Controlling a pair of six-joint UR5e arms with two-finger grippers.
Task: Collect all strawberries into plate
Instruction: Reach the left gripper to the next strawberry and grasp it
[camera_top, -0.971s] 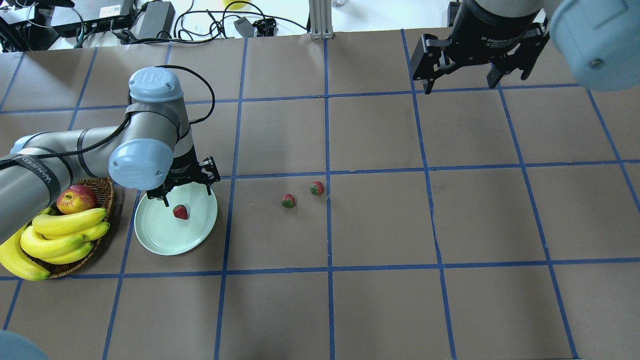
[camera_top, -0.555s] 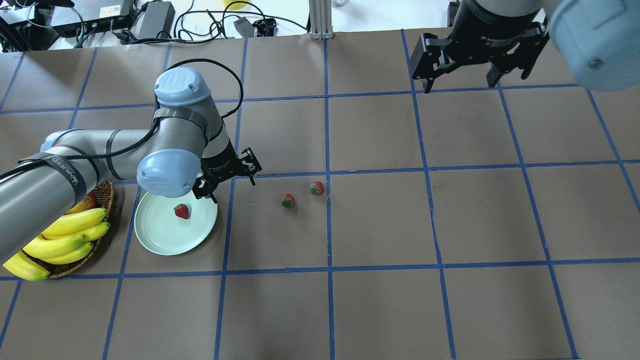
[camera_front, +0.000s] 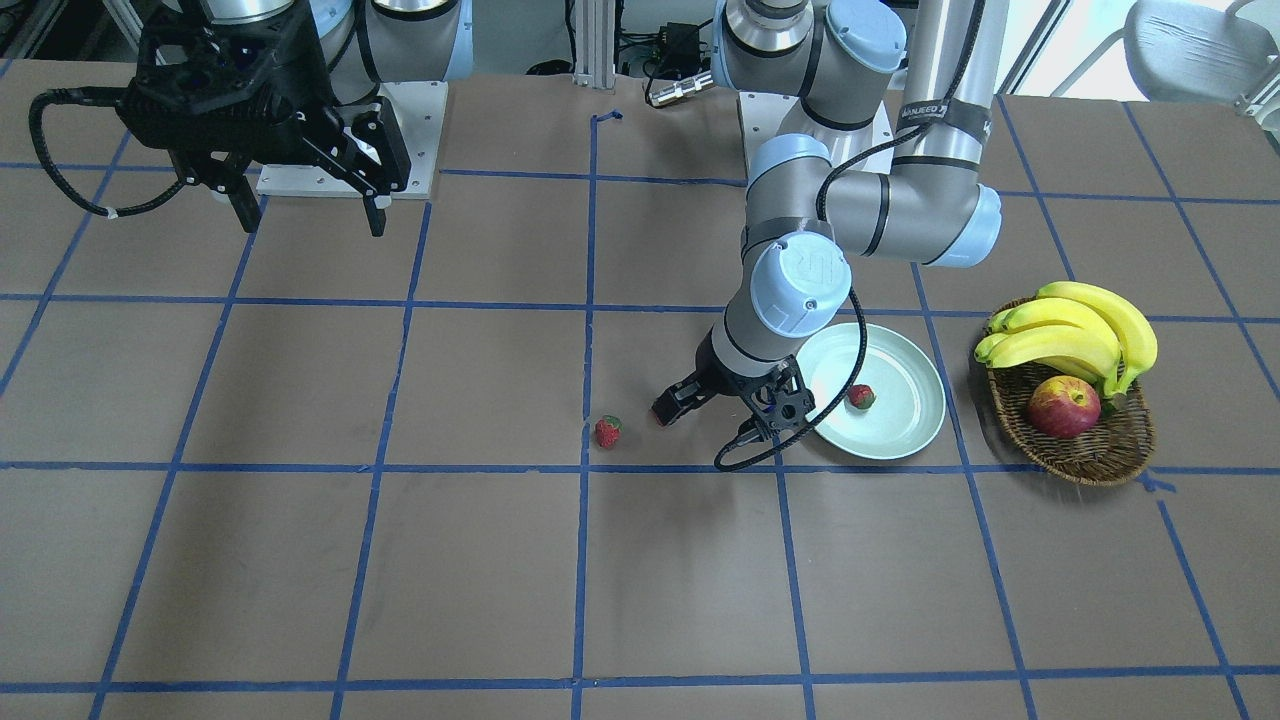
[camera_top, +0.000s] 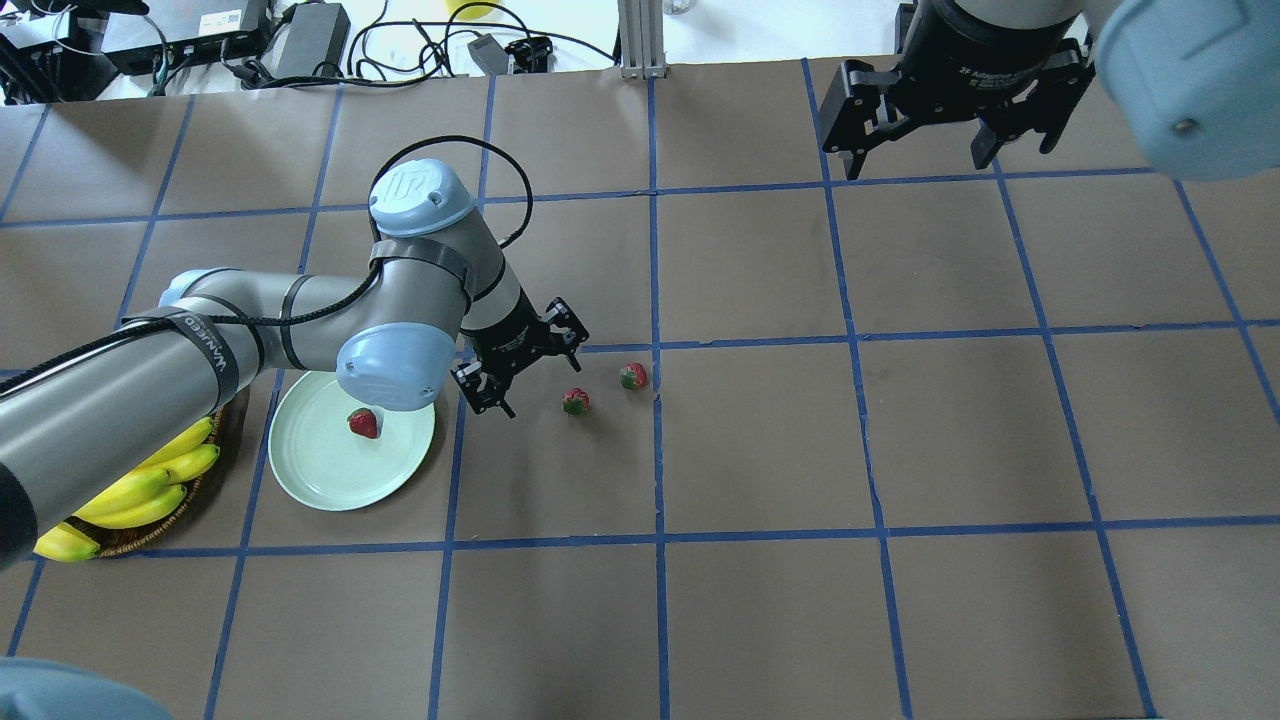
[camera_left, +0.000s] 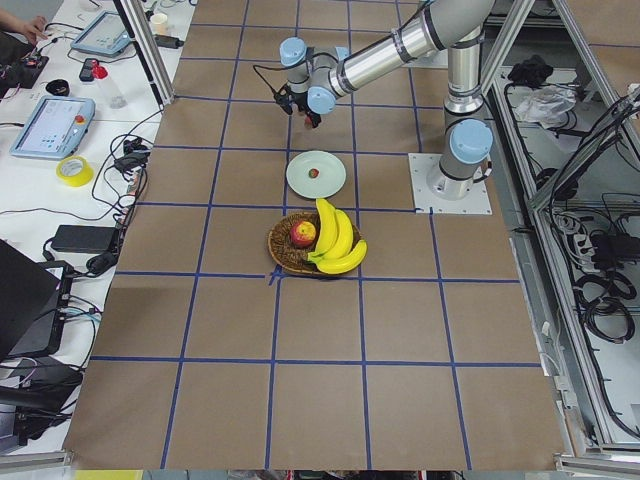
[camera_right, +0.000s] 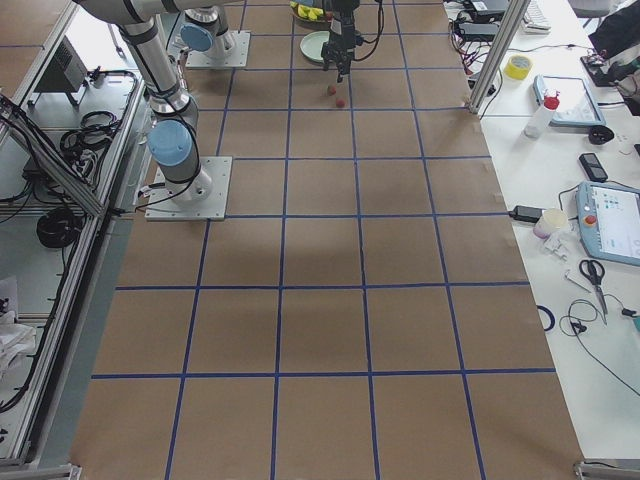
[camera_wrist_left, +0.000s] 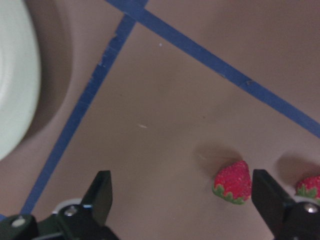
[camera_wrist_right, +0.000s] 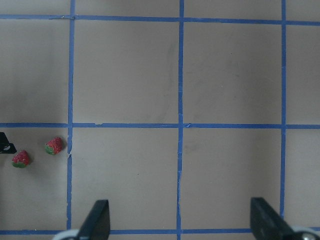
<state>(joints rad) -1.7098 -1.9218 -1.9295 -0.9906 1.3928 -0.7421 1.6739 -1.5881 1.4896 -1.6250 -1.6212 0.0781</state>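
The pale green plate (camera_top: 320, 470) holds one strawberry (camera_top: 363, 423). Two more strawberries lie on the brown table to its right, a partly green one (camera_top: 575, 401) and a red one (camera_top: 633, 376). My left gripper (camera_top: 543, 380) is open and empty, low over the table between the plate and the nearer strawberry. In the left wrist view that strawberry (camera_wrist_left: 233, 181) lies just inside the right finger, and the plate (camera_wrist_left: 15, 100) is at the left edge. My right gripper (camera_top: 920, 160) hangs open and empty high at the far right; its wrist view shows both table strawberries (camera_wrist_right: 55, 145).
A brown wicker basket (camera_front: 1075, 455) with bananas (camera_front: 1080, 330) and an apple (camera_front: 1064, 405) stands just left of the plate, partly under my left arm in the overhead view. Cables and boxes (camera_top: 310, 40) lie past the table's far edge.
My left arm has swung right, from over the plate to beside the two table strawberries, gripper open throughout. The strawberry stays in the plate. The right arm has barely moved.
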